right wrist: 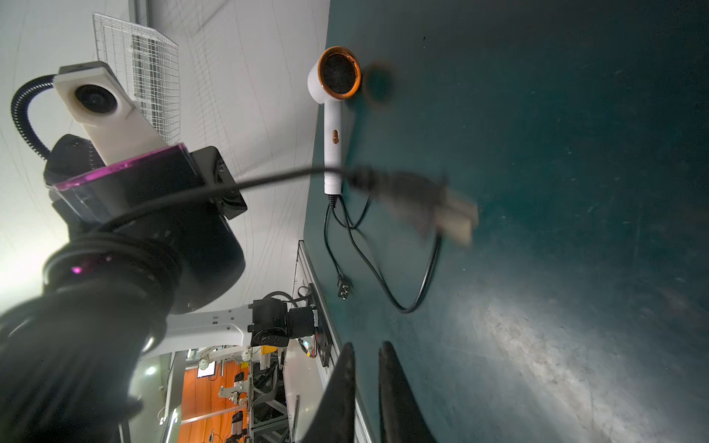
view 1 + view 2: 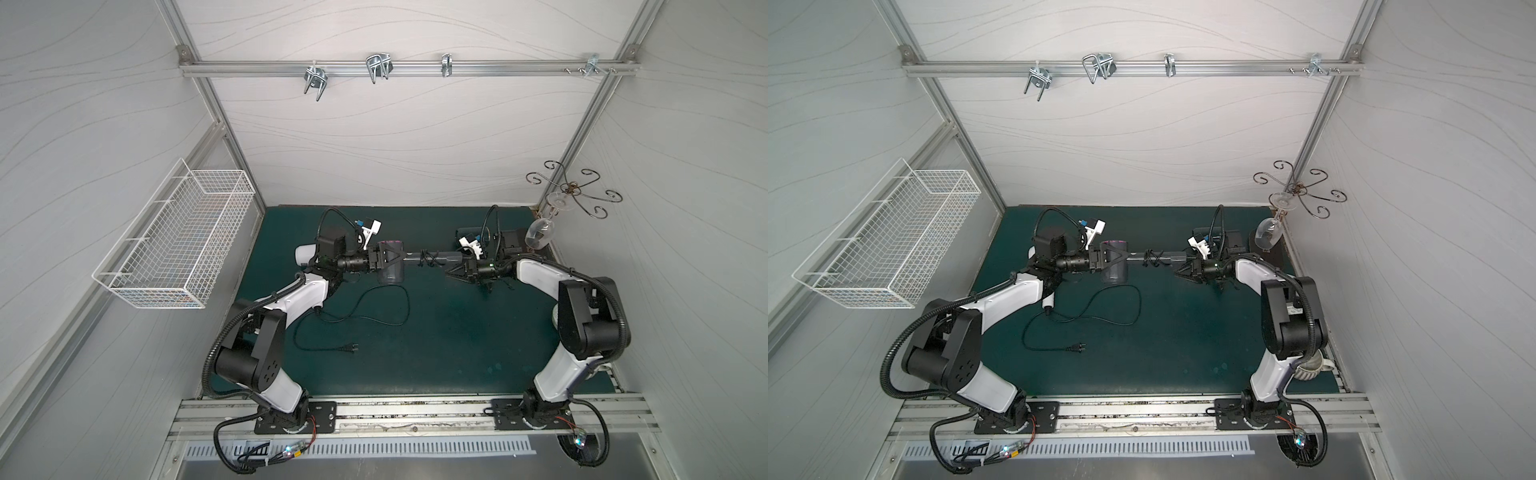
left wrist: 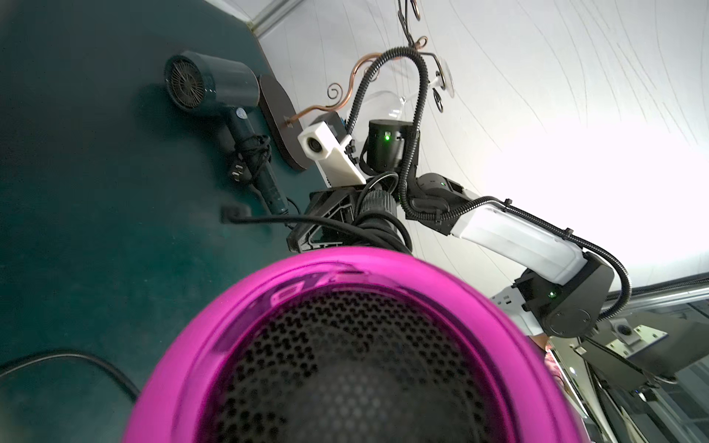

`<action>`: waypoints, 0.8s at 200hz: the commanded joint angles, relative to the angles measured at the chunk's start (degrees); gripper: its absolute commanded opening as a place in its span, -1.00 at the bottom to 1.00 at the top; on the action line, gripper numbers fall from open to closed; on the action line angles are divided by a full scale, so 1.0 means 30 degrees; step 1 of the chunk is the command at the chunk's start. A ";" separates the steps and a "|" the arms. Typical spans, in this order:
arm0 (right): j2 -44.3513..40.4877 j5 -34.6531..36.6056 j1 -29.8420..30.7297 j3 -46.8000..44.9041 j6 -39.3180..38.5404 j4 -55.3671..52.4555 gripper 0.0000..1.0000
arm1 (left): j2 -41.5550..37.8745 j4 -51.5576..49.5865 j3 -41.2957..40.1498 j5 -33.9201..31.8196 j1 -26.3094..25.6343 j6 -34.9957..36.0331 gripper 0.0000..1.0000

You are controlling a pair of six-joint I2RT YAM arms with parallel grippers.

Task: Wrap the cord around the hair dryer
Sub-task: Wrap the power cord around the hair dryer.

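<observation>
Left hand (image 2: 397, 259) clamps the purple hair dryer (image 2: 390, 277) by its barrel, off the desk (image 2: 457, 345), with the cord (image 2: 427, 261) coiled round the handle. Right hand (image 2: 449, 274), just beside the handle's end, shows a narrow gap with nothing in it. A white dryer (image 2: 304, 253) and its loose cable (image 2: 376, 309) lie under the left arm. A wine glass (image 2: 539, 235) hangs near the right arm. Bare desk spreads toward the front rail (image 2: 415, 409).

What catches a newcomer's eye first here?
The pink dryer, clamped in the left fingers over the back centre of the mat, cord bundled round its handle. By the left arm lies a white dryer, its loose cord sprawling across the mat. A glass hangs at back right.
</observation>
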 commanded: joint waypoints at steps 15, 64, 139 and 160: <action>0.0150 0.0170 0.0028 0.0380 -0.0236 -0.0355 -0.65 | -0.1067 0.1449 0.0725 -0.0024 0.0113 0.0525 -1.00; -0.0595 0.0572 -0.0124 0.0125 -0.0505 -0.1022 -0.51 | -0.1178 0.1020 0.0914 -0.0062 0.0113 0.0852 -1.00; -0.4459 0.2926 -0.0574 0.0224 -0.4043 -0.7596 0.02 | -0.1561 -0.2646 0.1631 0.0121 0.0121 0.3264 -1.00; -0.5781 0.3696 -0.0558 0.0460 -0.5211 -1.0049 0.13 | -0.1767 -0.4405 0.2074 0.0231 0.0113 0.4590 -1.00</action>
